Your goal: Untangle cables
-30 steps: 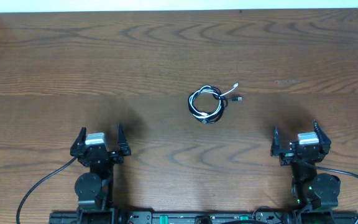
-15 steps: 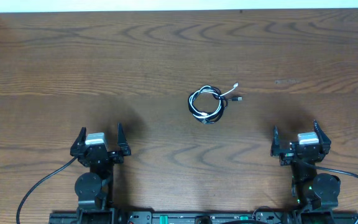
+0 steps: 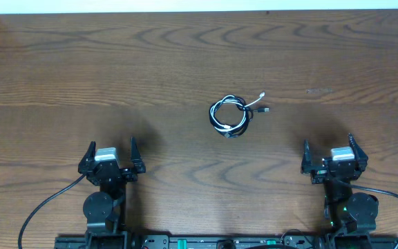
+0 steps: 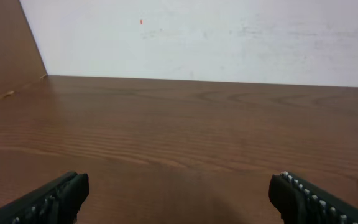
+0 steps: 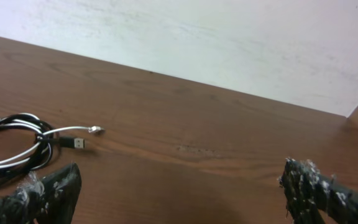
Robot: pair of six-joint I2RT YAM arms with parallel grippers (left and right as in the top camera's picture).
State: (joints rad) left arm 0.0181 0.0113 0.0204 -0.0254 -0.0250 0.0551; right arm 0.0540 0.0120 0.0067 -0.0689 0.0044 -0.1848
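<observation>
White and black cables (image 3: 229, 115) lie coiled together, well ahead of the fingers (image 5: 42, 190) and between both arms; left gripper (image 3: 110, 149) and right gripper (image 3: 328, 145) stand spread wide, empty, seemingly readied to reach.

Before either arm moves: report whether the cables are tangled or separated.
Tangled. The cables lie in one coil, white and black loops overlapping; only the white plug and black plug stick out.

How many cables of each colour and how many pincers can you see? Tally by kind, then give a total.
white cable: 1
black cable: 1
pincers (left pincer, right pincer): 2
total: 4
</observation>
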